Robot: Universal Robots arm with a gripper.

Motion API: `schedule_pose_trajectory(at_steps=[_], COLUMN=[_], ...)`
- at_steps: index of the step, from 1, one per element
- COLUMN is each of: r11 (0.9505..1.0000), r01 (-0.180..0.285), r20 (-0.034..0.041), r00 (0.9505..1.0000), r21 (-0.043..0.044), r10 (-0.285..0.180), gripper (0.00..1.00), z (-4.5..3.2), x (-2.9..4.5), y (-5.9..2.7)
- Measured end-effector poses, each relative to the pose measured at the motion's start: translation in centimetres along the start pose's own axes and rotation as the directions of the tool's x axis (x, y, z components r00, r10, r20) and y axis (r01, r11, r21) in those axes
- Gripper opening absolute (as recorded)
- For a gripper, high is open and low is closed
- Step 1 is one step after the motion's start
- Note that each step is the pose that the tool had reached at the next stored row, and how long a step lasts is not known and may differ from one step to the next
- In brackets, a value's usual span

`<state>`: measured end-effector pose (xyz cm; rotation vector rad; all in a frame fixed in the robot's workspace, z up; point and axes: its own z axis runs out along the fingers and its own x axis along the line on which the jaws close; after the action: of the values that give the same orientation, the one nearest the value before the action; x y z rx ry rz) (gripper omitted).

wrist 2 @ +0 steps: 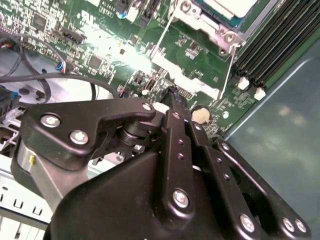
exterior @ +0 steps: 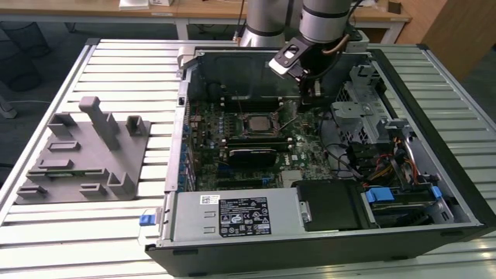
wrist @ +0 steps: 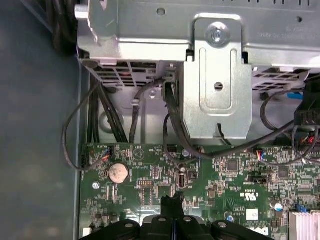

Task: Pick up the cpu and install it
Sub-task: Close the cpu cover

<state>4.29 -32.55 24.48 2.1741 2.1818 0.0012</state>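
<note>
The cpu (exterior: 258, 123) lies flat in the black socket frame in the middle of the motherboard (exterior: 298, 154), its pale silver top showing. The second wrist view catches one corner of the cpu (wrist 2: 227, 6) with the socket's metal frame (wrist 2: 210, 27) around it. My gripper (exterior: 312, 96) hangs inside the case, above the board and off to the exterior view's right of the socket. In both wrist views its black fingers meet at the tip (wrist 2: 172, 95) (wrist: 172, 201), shut with nothing between them. It touches neither the cpu nor the board.
The open computer case (exterior: 232, 256) holds memory slots (wrist 2: 270, 45), a coin battery (wrist: 118, 172), loose black cables (wrist: 100, 110) and a metal drive cage (wrist: 215, 75) close to my gripper. A big grey plastic block (exterior: 85, 157) with upright posts stands on the slatted table at the exterior view's left.
</note>
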Motion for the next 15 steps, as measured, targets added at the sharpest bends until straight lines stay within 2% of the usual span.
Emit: schedule_pose_trajectory(at_steps=[15], r11=[1.0000], r01=[-0.003], r20=[0.0001], r00=[1.0000], r21=[0.0001], r10=[0.003], gripper=[0.11], z=[-0.12], x=[0.01], y=[-2.93])
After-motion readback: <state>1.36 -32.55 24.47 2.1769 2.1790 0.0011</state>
